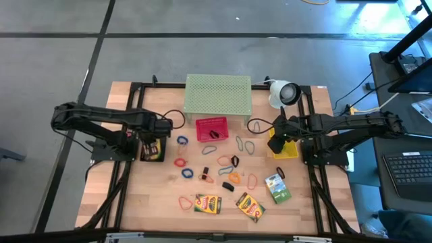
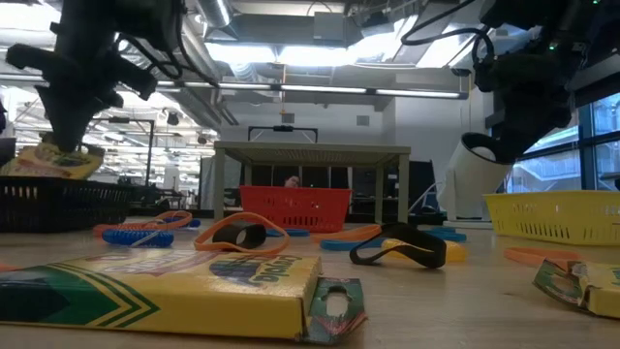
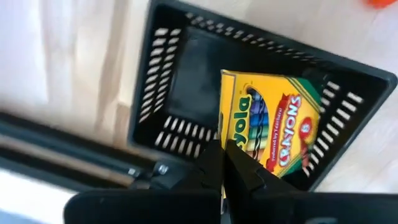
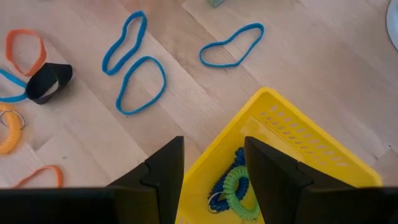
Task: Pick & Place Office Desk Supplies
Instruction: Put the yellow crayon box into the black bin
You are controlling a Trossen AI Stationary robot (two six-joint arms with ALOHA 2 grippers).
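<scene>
A: Where's the crayon box (image 3: 268, 127) relative to the left gripper (image 3: 224, 163)?

B: In its fingers, held over the black basket (image 3: 186, 74) at the table's nine o'clock side. The fingers are pressed together on the box's edge, pinching it.

A: And the right gripper (image 4: 211, 163)?

B: Spread apart, empty, hovering over the rim of the yellow basket (image 4: 298, 134) at about three o'clock. Blue and green coiled bands (image 4: 233, 186) lie inside it.

A: The arms?

B: Each reaches inward from its own side of the table, wrist bent down over its basket.

A: The rest?

B: Two more crayon boxes (image 1: 208, 203) sit toward six o'clock; blue rubber bands (image 4: 142, 84) and a black clip (image 4: 50, 82) are scattered mid-table, beside the red basket (image 1: 211, 128).
</scene>
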